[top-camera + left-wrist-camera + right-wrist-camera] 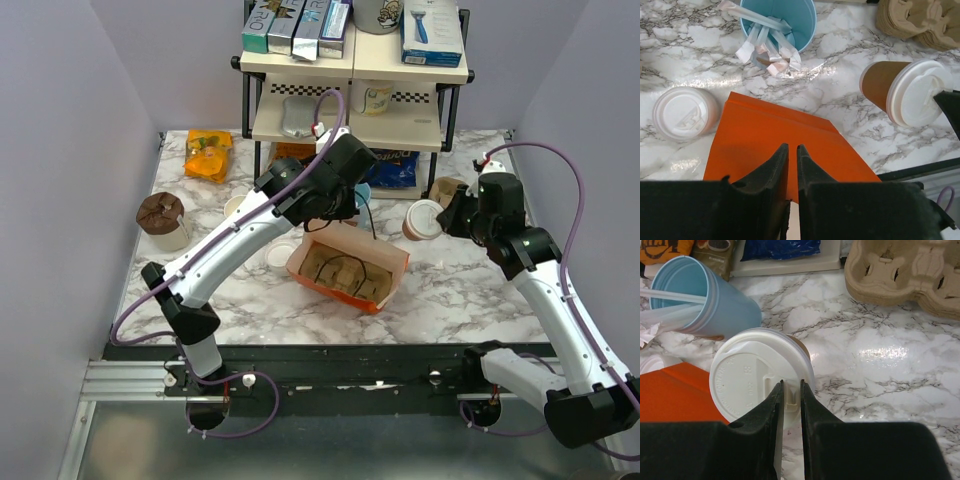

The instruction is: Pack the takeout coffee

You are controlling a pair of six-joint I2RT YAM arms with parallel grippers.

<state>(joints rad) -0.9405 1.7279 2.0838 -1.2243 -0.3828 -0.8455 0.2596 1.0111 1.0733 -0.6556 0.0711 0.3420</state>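
Observation:
The takeout coffee (421,221) is a tan paper cup with a white lid (757,375), just right of the open orange box (350,268). It looks tilted in the left wrist view (905,90). My right gripper (791,390) is shut on the rim of the lid at the sip spout. The right gripper (447,222) reaches it from the right. My left gripper (792,149) is shut on the box's orange rear flap (765,135), and it sits at the box's back edge (348,207). A brown cardboard insert lies inside the box.
A light-blue cup (777,22) with white packets stands behind the box, with another white-lidded cup (682,112) to its left. Stacked pulp cup carriers (905,270) lie at the back right. A shelf rack (355,70) and snack bags line the back, and a brown-topped cup (160,215) sits at the far left.

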